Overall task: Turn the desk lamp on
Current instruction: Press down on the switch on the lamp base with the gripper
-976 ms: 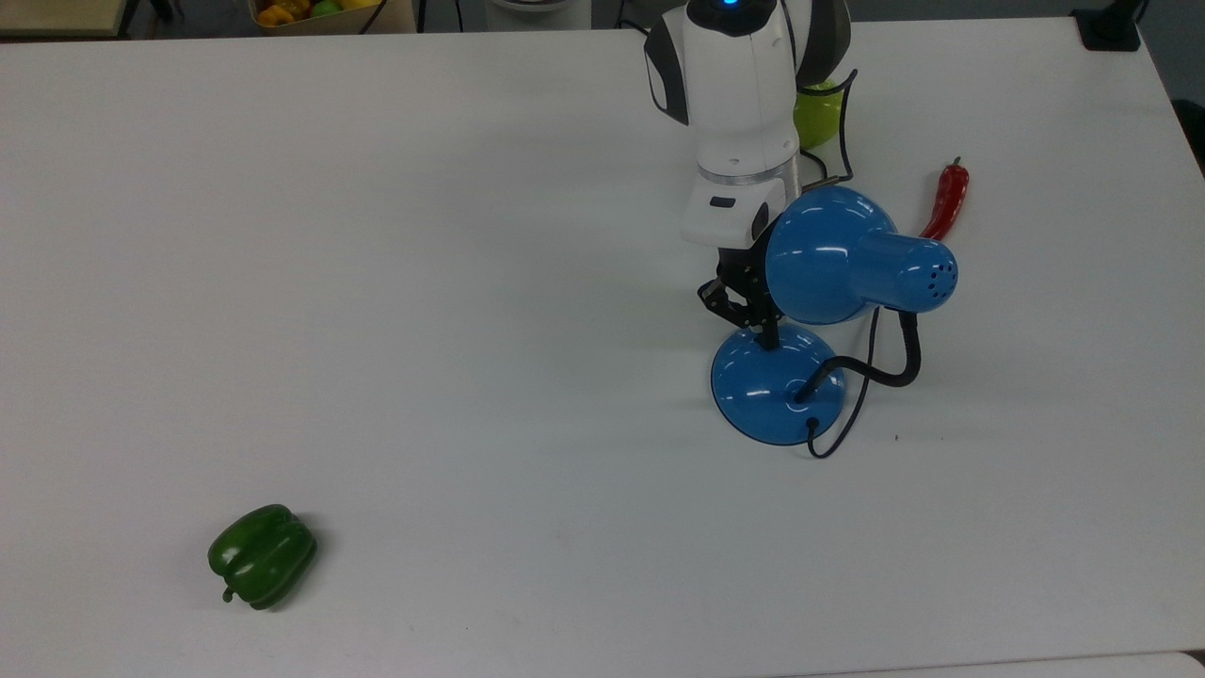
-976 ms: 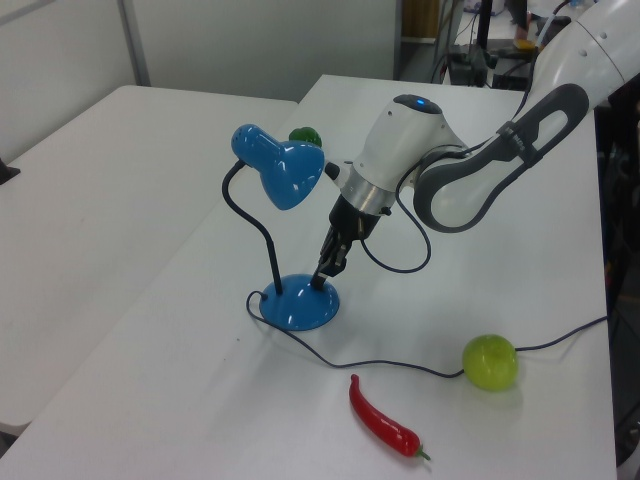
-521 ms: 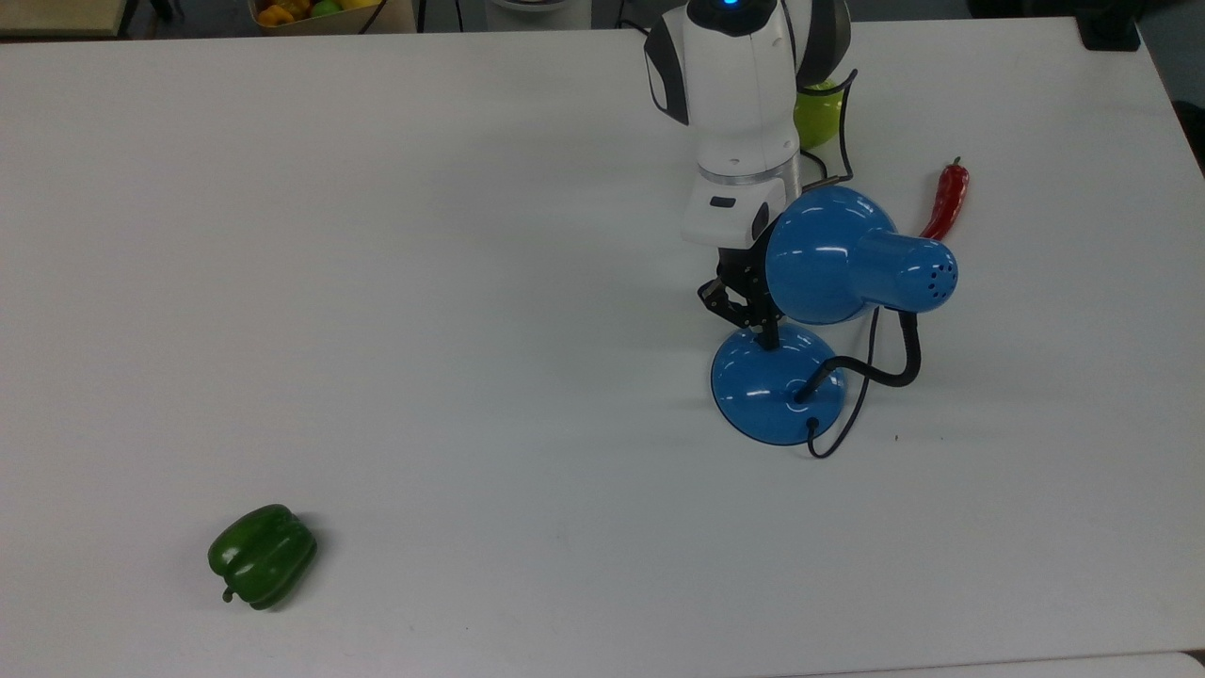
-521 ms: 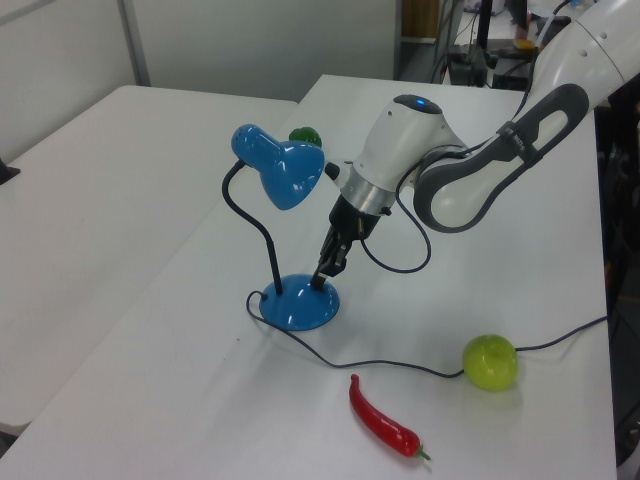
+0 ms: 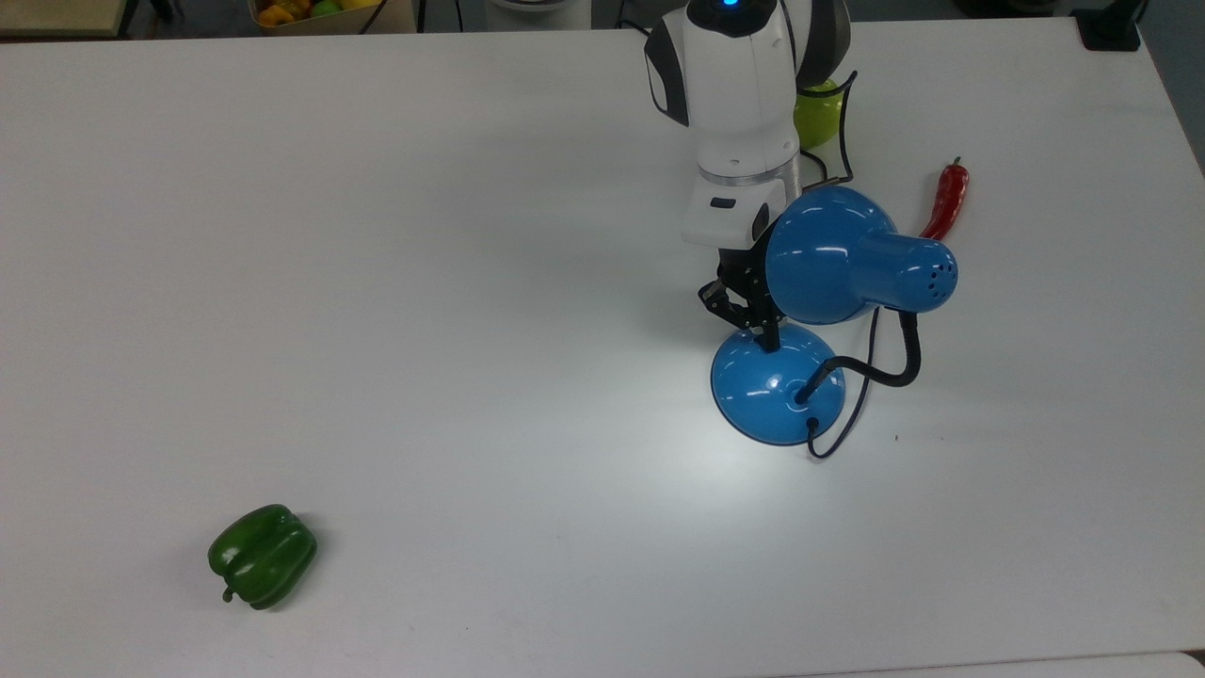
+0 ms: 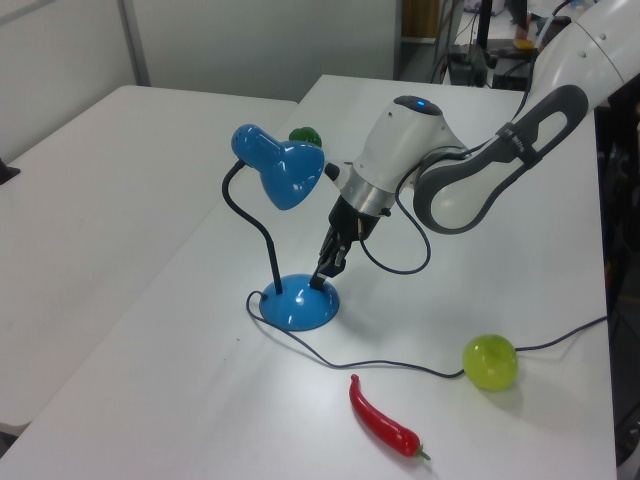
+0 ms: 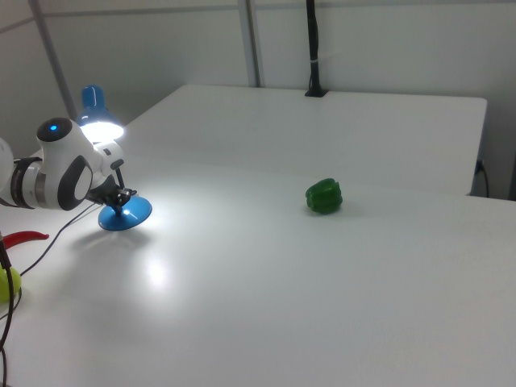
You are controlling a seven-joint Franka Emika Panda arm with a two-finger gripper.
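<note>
Glossy blue desk lamp (image 5: 778, 384) stands lit at the top view's right on the desk (image 5: 377, 282). End effector (image 6: 323, 276) tip presses its domed base; fingers fully shut. Base looks weighty, slippery; gooseneck bendy. Press, don't grip.
</note>
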